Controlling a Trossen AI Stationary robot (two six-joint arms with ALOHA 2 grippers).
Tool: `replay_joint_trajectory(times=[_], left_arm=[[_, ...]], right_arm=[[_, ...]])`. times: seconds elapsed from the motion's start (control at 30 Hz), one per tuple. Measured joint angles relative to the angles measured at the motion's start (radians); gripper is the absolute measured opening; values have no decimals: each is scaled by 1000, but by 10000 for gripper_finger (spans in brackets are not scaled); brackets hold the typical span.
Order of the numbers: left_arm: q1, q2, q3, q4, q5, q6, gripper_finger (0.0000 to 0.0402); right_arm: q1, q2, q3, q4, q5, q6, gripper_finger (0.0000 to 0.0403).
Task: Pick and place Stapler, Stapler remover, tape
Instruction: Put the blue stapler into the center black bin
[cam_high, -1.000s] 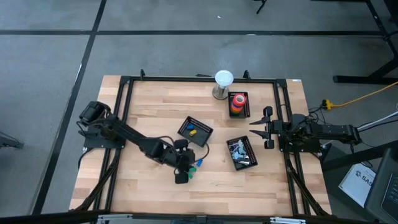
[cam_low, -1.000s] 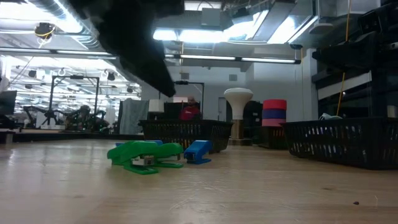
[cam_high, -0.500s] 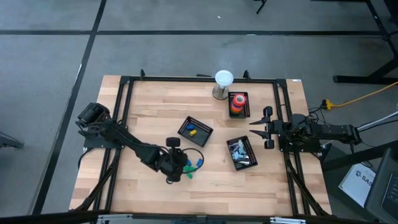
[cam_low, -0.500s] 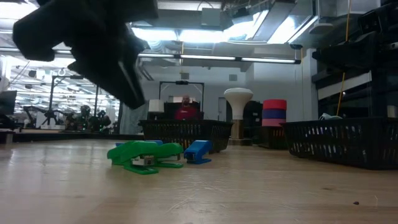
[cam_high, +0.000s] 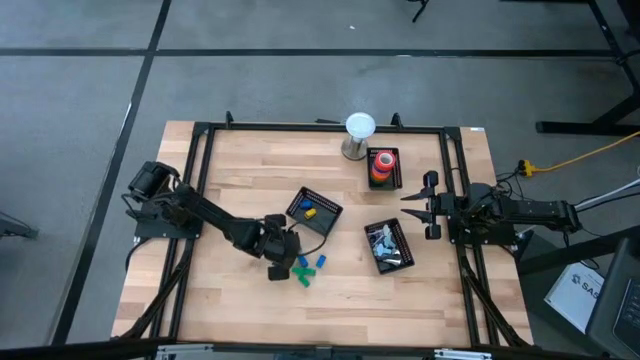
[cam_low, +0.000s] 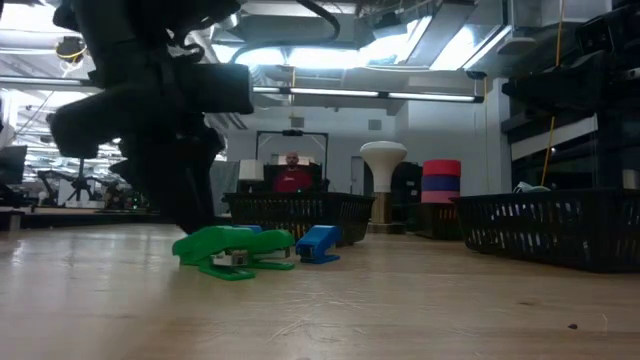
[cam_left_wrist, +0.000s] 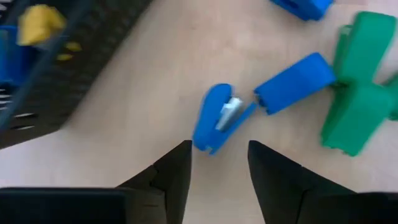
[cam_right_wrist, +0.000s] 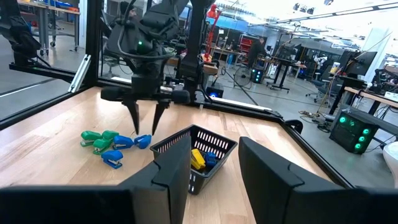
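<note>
A cluster of small blue and green blocky pieces lies on the wood just near of the table's middle; which is the stapler and which the stapler remover, I cannot tell. One blue piece (cam_left_wrist: 217, 118) with a metal strip lies just ahead of my left gripper (cam_left_wrist: 219, 149), which is open and points steeply down at it without touching. Beside it lie another blue piece (cam_left_wrist: 292, 84) and a green one (cam_left_wrist: 357, 112), which the low view shows too (cam_low: 232, 250). The tape rolls (cam_high: 382, 163) are stacked in a black basket at the far edge, a little right of the middle. My right gripper (cam_high: 412, 205) waits open at the right edge.
A black basket (cam_high: 313, 210) with a yellow and a blue item stands just beyond the cluster. Another basket (cam_high: 388, 245) with mixed pieces stands right of it. A white-topped stand (cam_high: 358, 135) is at the far edge. A person (cam_low: 291, 175) sits in the room behind.
My left gripper has sunk from above the cluster to just over the table at its left side, drawing a little toward the far edge and tipping more steeply downward. The blue and green pieces have stayed where they were.
</note>
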Motion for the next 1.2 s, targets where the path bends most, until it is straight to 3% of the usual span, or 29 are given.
replay_joint_trajectory(times=[0.13,0.33,0.43,1.2], left_arm=[[7,0,-12,34,42,20,177],[7,0,-14,46,-48,81,203],[7,0,-14,81,-37,114,209],[34,59,-12,141,-12,207,207]], right_arm=[[0,0,0,0,0,0,140],[0,0,0,0,0,0,140],[0,0,0,0,0,0,140],[0,0,0,0,0,0,140]])
